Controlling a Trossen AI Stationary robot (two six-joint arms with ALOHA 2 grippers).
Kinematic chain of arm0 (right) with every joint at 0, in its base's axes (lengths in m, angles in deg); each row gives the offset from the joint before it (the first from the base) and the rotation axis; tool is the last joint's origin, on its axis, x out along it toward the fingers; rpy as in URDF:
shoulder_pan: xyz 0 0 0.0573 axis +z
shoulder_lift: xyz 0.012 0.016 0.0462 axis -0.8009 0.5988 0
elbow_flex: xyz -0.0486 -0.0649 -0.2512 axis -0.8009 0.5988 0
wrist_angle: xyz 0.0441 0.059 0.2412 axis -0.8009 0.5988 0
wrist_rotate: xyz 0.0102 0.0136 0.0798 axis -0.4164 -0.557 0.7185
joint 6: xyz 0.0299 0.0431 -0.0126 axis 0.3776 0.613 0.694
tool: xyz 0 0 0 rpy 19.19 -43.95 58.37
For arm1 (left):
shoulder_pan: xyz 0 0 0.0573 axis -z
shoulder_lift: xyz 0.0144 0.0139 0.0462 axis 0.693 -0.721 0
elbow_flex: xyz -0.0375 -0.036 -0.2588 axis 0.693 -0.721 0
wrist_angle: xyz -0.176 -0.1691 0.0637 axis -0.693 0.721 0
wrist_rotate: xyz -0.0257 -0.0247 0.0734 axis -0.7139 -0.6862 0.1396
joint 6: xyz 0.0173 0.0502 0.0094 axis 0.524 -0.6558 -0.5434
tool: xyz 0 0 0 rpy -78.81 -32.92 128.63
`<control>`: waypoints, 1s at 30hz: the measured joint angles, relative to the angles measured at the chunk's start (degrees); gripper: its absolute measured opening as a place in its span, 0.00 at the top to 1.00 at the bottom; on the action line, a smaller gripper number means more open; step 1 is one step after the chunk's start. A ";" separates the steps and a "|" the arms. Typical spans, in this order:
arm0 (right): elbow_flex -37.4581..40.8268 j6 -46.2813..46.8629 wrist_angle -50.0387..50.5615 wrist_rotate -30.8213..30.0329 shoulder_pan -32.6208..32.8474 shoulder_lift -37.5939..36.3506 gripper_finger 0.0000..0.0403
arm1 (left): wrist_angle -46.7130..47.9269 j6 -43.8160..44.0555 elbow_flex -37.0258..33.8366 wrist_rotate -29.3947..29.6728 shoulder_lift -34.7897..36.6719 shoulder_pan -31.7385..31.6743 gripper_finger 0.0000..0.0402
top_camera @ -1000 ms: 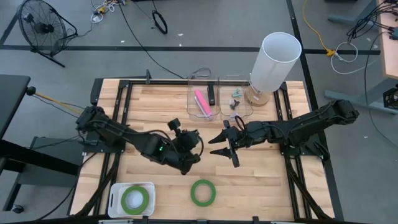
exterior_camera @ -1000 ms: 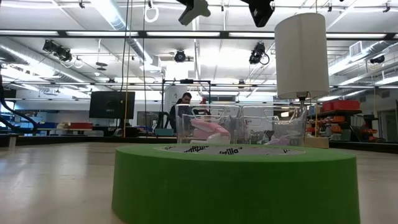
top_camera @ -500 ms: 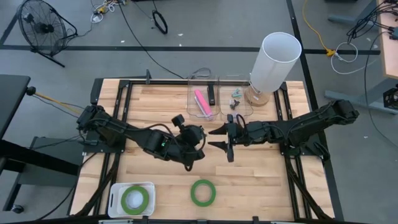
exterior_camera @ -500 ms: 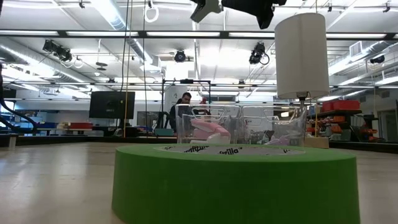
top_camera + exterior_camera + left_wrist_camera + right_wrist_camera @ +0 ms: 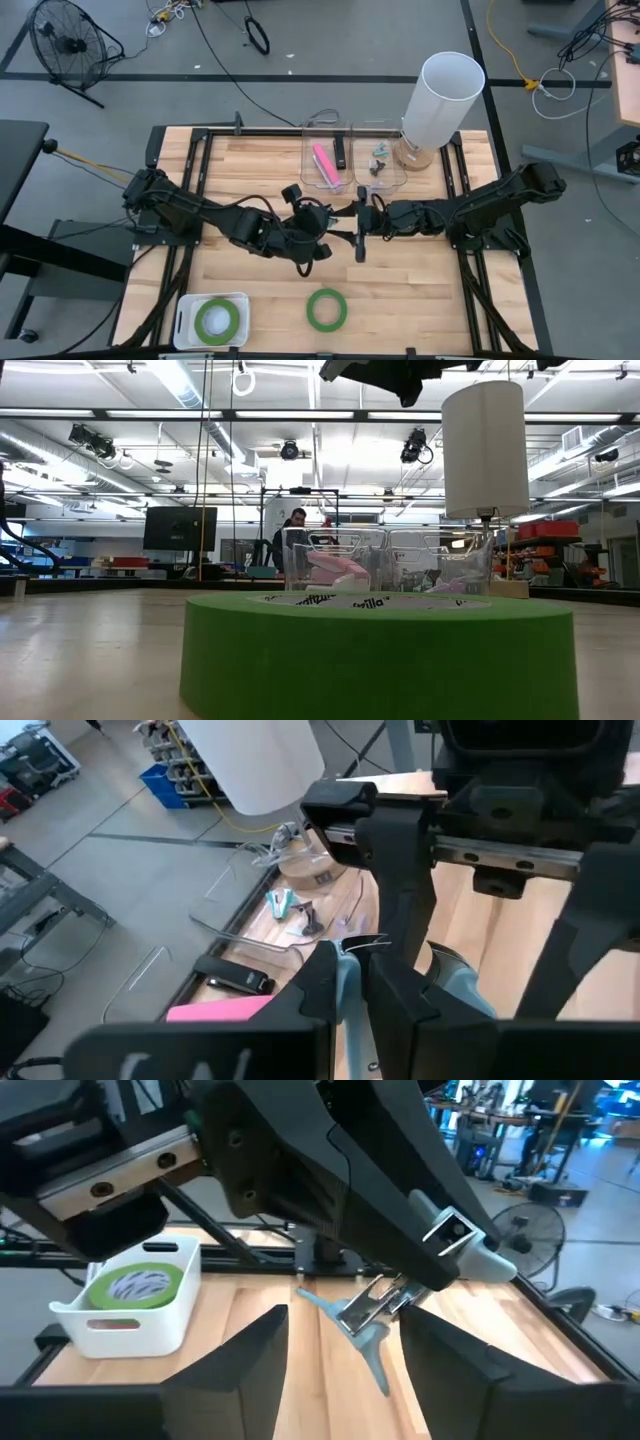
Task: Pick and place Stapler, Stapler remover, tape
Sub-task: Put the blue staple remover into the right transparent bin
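left end effector [image 5: 322, 240] clenched on a pale blue staple remover [image 5: 372, 1332] above table [image 5: 250, 170] centre, right end effector [image 5: 359, 228] spread open facing it, loose green tape [image 5: 326, 309] near front edge, second roll held in white bin [image 5: 184, 318]

Wooden table [image 5: 250, 160] and what rests on it
A loose green tape roll [image 5: 326, 309] near the front edge, a white bin [image 5: 186, 310] at the front-left corner, two clear trays [image 5: 353, 133] and a white cylinder [image 5: 440, 100] along the back
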State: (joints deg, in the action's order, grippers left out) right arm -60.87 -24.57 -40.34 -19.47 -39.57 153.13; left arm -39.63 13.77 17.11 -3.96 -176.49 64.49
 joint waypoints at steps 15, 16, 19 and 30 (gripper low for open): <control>0.09 0.70 -1.13 -1.56 0.09 0.10 0.98 | 0.39 0.87 0.03 -0.97 0.02 0.04 0.90; 0.09 0.55 -1.07 -1.56 0.11 0.10 0.98 | 0.39 0.88 0.03 -1.15 0.02 0.04 0.90; 0.09 0.85 -1.12 -1.45 0.11 0.10 0.99 | 0.38 0.87 0.03 -1.11 -0.01 0.01 0.88; -0.13 1.39 -0.63 -0.91 -0.17 0.01 1.00 | -0.16 -1.19 0.03 2.68 -0.31 0.15 0.77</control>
State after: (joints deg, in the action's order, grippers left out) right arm -61.00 -23.18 -40.97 -20.37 -39.74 153.13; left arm -39.79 12.58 17.14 -1.28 -176.79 64.64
